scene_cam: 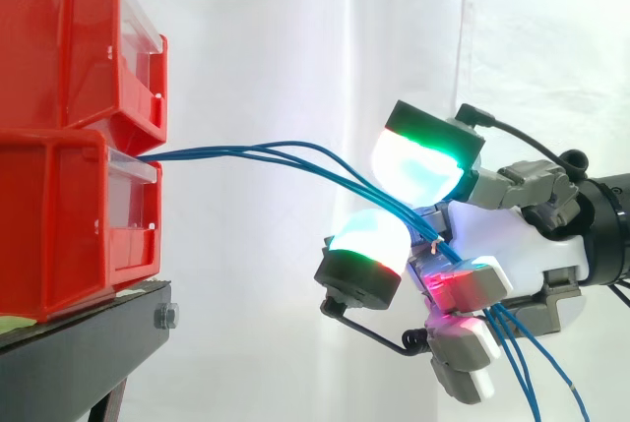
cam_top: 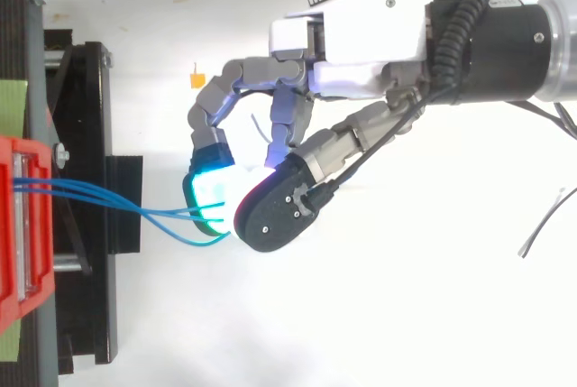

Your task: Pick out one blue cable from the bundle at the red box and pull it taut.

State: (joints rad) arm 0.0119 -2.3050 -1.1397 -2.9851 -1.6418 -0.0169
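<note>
**Hand closed on the blue cables, a little way from the red bin**

The hand (scene_cam: 512, 235) has its glowing pads (scene_cam: 418, 161) curled together round several blue cables (scene_cam: 256, 151). These run out ahead of the fingertips to the lower red bin (scene_cam: 59, 215) and trail loose below the palm. They look thin, light, limp and probably slippery, and they bow rather than run straight. The best hold seems a firm pad-to-pad pinch on one strand alone, just ahead of the fingertips where the strands fan apart.
</note>
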